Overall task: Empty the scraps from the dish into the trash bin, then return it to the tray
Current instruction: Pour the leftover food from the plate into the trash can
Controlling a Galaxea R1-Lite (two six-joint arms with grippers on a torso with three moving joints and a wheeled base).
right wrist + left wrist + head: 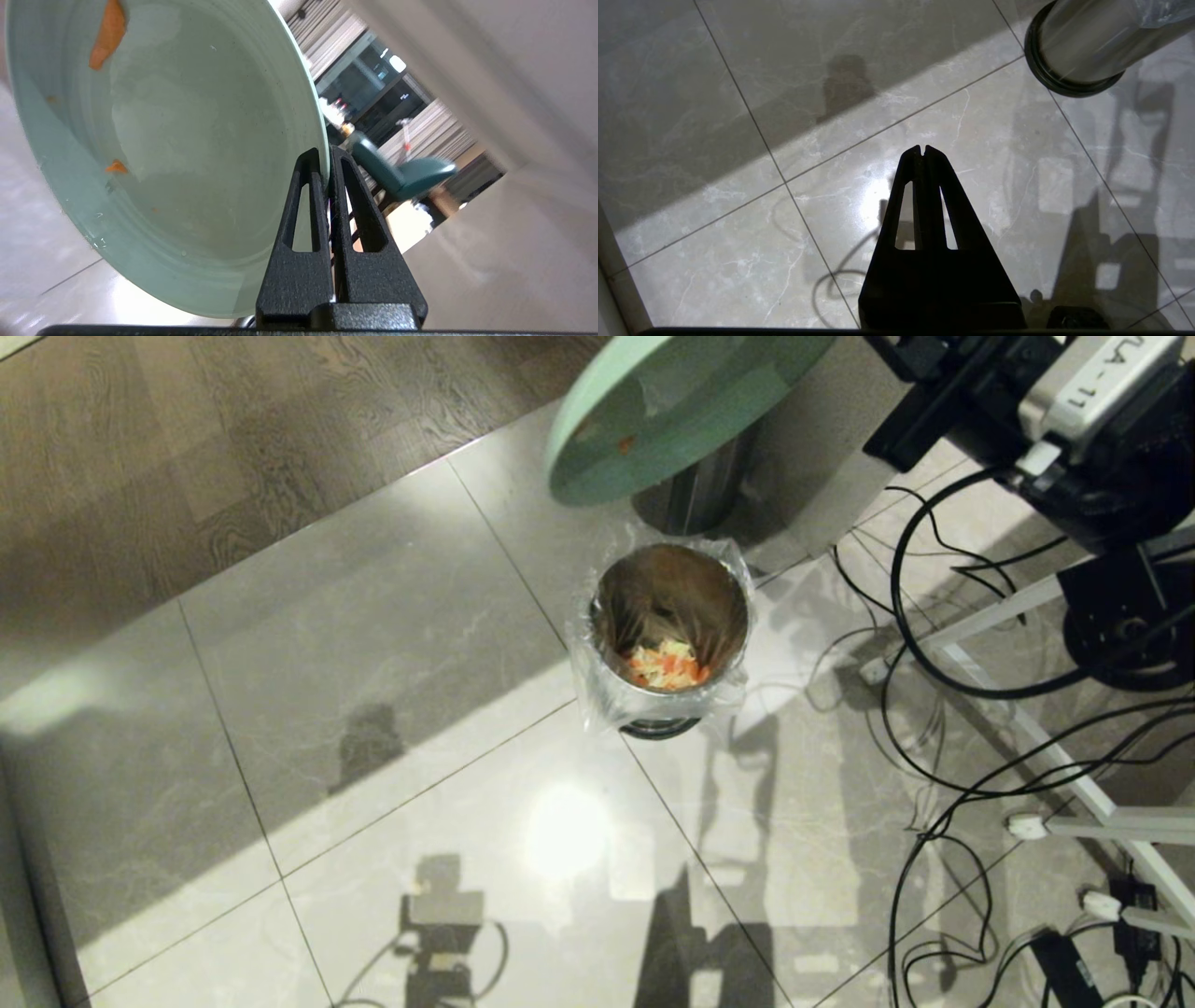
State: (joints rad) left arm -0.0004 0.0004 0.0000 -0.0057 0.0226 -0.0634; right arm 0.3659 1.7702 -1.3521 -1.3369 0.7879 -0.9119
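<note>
- The dish, a round, shallow, mint-green plate with a low rim, hangs steeply tilted at the top centre of the head view, above and just beyond the trash bin.
- The right gripper has its black, slotted, wedge-shaped fingers clenched on the dish's rim, one finger on each face of the thin edge.
- In the right wrist view the dish's smooth glazed inner face shows faint concentric ridges; two small orange carrot bits cling to it, with what may be smaller specks nearby.
- The trash bin is a small steel cylinder standing upright near the middle of the head view, with a crinkly clear bag liner folded over its rim.
- The scraps, an orange and pale whitish-green heap, lie at the bottom of the bin.
- A second shiny steel cylinder stands behind the bin, partly hidden by the dish.
- The floor is glossy grey marbled tile, meeting wood-grain planks at the upper left.
- Black cables loop across the tiles at the right.
- The left gripper hangs over bare tile, its fingers pressed together on nothing.
</note>
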